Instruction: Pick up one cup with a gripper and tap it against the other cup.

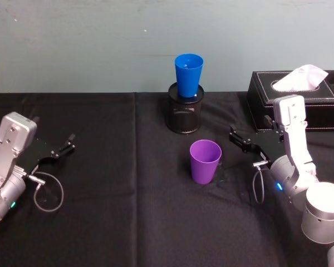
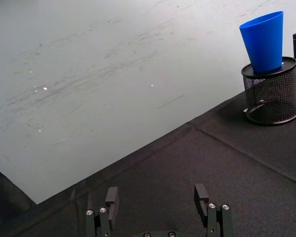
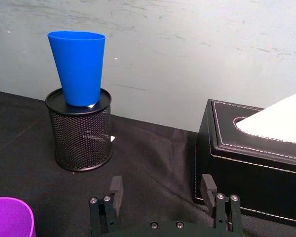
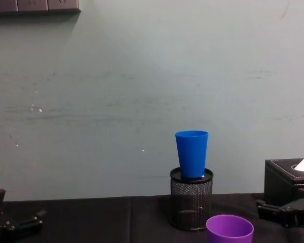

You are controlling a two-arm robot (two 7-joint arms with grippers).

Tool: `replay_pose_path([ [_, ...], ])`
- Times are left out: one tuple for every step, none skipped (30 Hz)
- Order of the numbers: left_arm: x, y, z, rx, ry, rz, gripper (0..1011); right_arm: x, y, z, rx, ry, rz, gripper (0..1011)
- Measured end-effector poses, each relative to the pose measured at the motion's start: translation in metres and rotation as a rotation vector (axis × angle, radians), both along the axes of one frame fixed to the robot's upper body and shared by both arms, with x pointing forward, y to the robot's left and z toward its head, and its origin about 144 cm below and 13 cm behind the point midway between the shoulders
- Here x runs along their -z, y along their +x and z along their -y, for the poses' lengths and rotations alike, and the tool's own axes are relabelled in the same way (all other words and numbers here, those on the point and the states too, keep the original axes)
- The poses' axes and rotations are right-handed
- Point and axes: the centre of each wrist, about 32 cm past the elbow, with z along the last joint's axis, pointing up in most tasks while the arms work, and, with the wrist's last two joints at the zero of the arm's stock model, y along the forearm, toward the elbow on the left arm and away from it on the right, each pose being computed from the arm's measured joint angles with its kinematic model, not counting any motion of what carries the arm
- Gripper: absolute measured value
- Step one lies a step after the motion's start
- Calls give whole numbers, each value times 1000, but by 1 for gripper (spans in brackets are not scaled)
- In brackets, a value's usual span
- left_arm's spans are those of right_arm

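My right claw (image 1: 239,140) is sitting open just beside the purple cup (image 1: 205,161), which stands upright on the worktop (image 1: 128,222). The blue cup (image 1: 188,75) is perched on the mesh pen holder (image 1: 184,111) behind it, and my left claw (image 1: 64,146) is open too, parked way off to the side.

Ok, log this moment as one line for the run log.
purple cup: upright on table, untouched | blue cup: upright on mesh holder | right tool: open, beside purple cup | left tool: open, idle

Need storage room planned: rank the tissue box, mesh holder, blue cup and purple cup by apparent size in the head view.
1. Tissue box, largest though cut by the frame edge.
2. Mesh holder and blue cup: look about alike, left unranked.
3. Purple cup, close to both; it stands nearer the camera, so unsure.
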Motion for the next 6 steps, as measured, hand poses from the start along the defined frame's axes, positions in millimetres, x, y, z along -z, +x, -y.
replay_pose_path([
  [0, 0, 0, 0, 0, 0, 1000, 0, 0, 0, 0, 0, 0, 1003],
  [0, 0, 0, 0, 0, 0, 1000, 0, 0, 0, 0, 0, 0, 1003],
  [0, 0, 0, 0, 0, 0, 1000, 0, 0, 0, -1, 0, -1, 1003],
  [0, 0, 0, 0, 0, 0, 1000, 0, 0, 0, -1, 0, -1, 1003],
  [0, 0, 0, 0, 0, 0, 1000, 0, 0, 0, -2, 0, -1, 1003],
  [0, 0, 0, 0, 0, 0, 1000, 0, 0, 0, -2, 0, -1, 1003],
])
